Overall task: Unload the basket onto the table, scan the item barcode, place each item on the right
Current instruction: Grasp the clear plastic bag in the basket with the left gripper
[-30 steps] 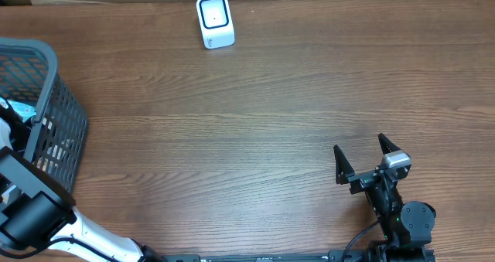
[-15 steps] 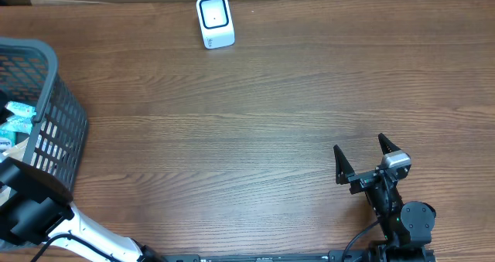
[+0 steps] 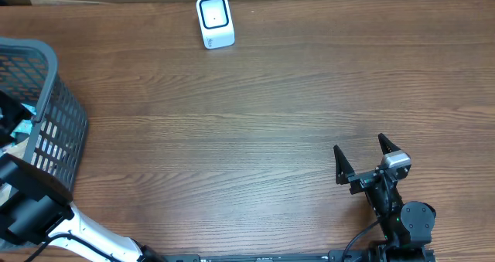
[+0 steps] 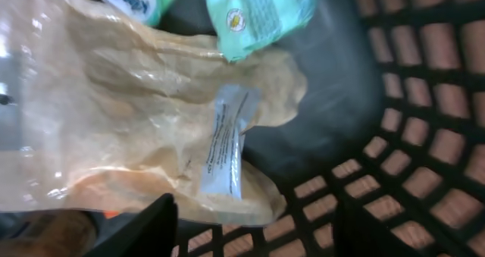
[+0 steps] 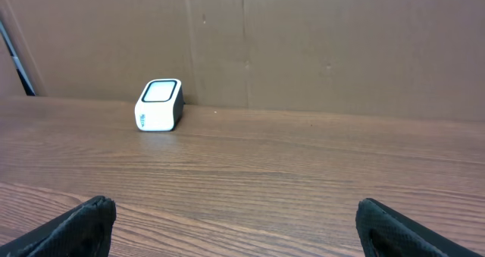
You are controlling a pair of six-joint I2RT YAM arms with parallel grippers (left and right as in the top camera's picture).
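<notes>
Two arms stand at the near edge of a wooden surface [image 3: 271, 115]. The left arm [image 3: 31, 212] reaches into a grey mesh basket [image 3: 62, 123] at the left edge of the surface, and the overhead view does not show its jaws. In the left wrist view the left jaws stand partly apart. Their dark fingers [image 4: 140, 227] sit low in the picture, and nothing is clamped between them. Just above them, on the basket floor, lies a clear plastic bag [image 4: 114, 113] with tan contents and a white printed label [image 4: 225, 147] facing up. The bag's lower edge reaches down between the two fingers, and I cannot tell whether the left one touches it. A green packet [image 4: 258, 14] overlaps the bag's upper edge. The right arm [image 3: 390, 204] rests at the lower right, well apart from the basket, and the right jaws are spread wide over bare wood, holding nothing. The white scanner [image 3: 214, 20] stands at the far edge of the surface, in front of a cardboard wall [image 5: 303, 37], well apart from both arms.
</notes>
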